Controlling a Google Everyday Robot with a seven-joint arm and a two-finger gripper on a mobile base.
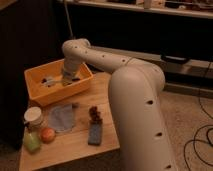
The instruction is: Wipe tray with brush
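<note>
1. Landmark: the tray [38, 96], an orange-yellow bin at the far corner of the wooden counter [75, 147]; every place below is given from it.
2. The white arm [125, 85] bends over the tray's far rim; the gripper [66, 80] is over the tray, well above its floor, towards the wall nearest the robot's body.
3. Jaws: shut, but cannot tell whether they hold anything; the wrist hides them.
4. The brush [50, 80]: a small pale item with a dark end inside the tray, just beside the gripper on the side away from the robot's body; contact between the two cannot be told.
5. Near side of the tray, on the counter: pale blue cloth [61, 118], blue-grey block [94, 132] with a dark brown tuft, white-lidded jar [34, 115], orange round thing [47, 134], green thing [32, 143]; none of them touches the tray.
6. Step, as a judgement: work is inside the tray, either securing the brush or beginning a wipe; which one cannot be told.
7. Next move calls for: a firm hold on the handle; dark end pressed flat on the tray floor; strokes wall to wall without tipping the tray or shoving it off the counter edge.
</note>
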